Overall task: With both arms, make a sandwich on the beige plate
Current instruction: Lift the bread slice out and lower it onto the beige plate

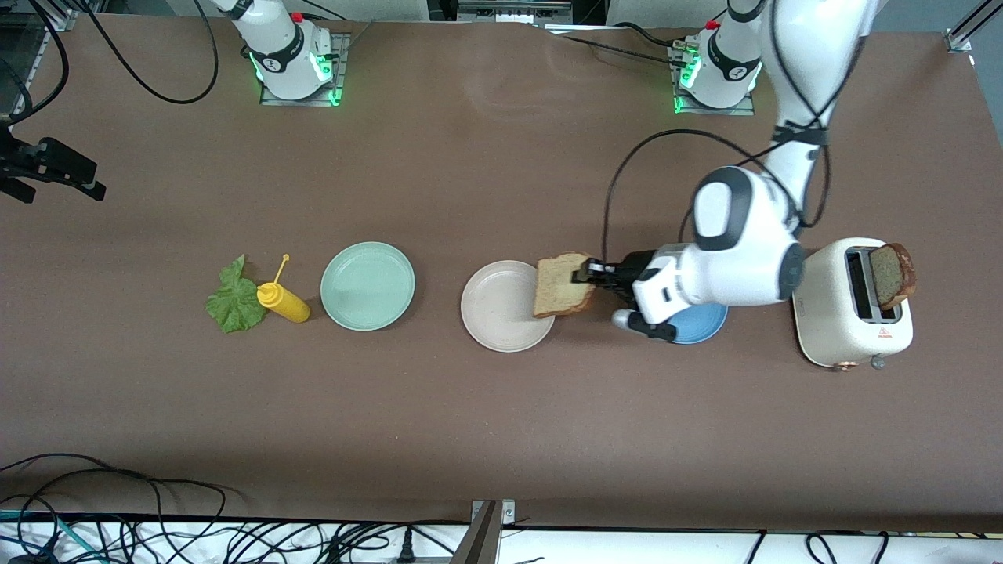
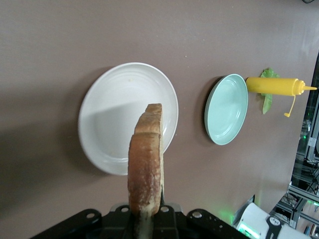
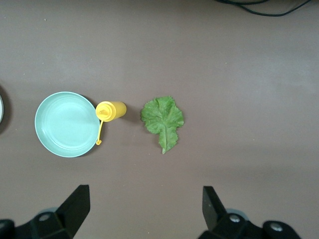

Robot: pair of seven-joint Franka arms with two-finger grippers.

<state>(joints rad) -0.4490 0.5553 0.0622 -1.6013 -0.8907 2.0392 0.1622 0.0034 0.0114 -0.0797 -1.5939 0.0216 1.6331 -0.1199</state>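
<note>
While my left arm reaches out from its base and bends low across the table, its forearm lies over the blue plate (image 1: pixel 705 325) and the left gripper (image 1: pixel 589 274) is clamped on a slice of bread (image 1: pixel 563 285), held on edge over the rim of the beige plate (image 1: pixel 501 309) at the end toward the left arm; the plate itself is bare; from the left wrist view I see the slice (image 2: pixel 146 172) crust-on, standing above the beige plate (image 2: pixel 112 119), with the mint-green plate (image 2: pixel 227 109) and the yellow squeeze bottle (image 2: pixel 271 85) nearby, which the front view shows flat from above; my right arm waits, and only its base and gripper show in the front view; its wrist view gives the right gripper (image 3: pixel 144 206) with fingers spread wide, holding nothing, over bare table near the lettuce leaf (image 3: pixel 163 119); a second slice (image 1: pixel 893 276) stands in the cream toaster (image 1: pixel 850 313) at the left arm's end; the tabletop (image 1: pixel 470 431) is brown and matte; cables trail along its near edge, though what they run to I can't quite make out
</note>
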